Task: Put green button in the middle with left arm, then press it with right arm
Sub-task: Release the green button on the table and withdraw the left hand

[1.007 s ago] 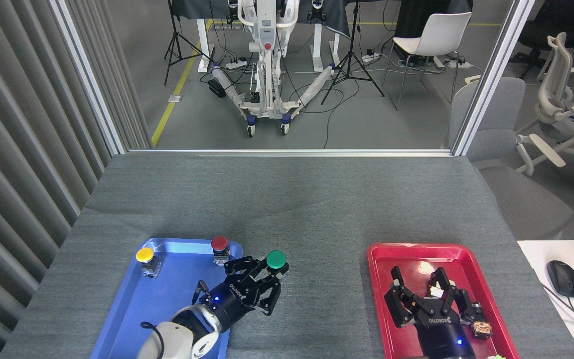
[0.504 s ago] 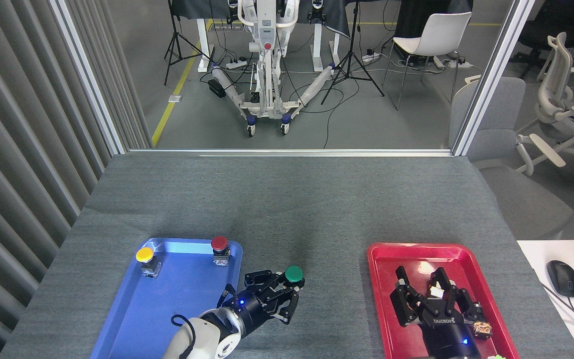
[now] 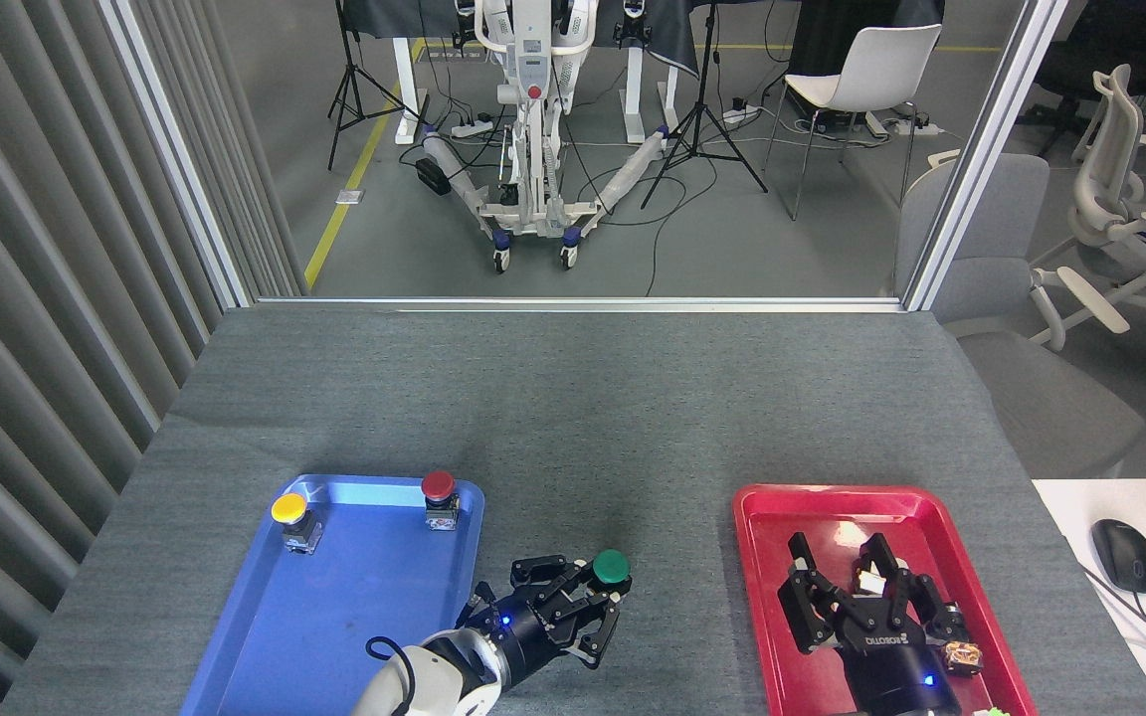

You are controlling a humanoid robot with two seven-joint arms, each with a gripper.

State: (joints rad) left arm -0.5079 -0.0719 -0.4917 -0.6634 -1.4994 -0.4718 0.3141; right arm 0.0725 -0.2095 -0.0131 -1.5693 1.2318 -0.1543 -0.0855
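The green button shows its round dark-green cap between the fingers of my left gripper, which is shut on it. It stands on the grey table surface, between the blue tray and the red tray, near the front edge. Its base is hidden by the fingers. My right gripper is open above the red tray, with nothing between its fingers.
The blue tray at the left holds a yellow-capped button and a red-capped button along its far edge. Small objects lie in the red tray's near right corner. A white desk with a mouse adjoins the right.
My left gripper has carried the green button rightward and nearer to me, off the blue tray's edge and down onto the grey surface. The right gripper has barely shifted.
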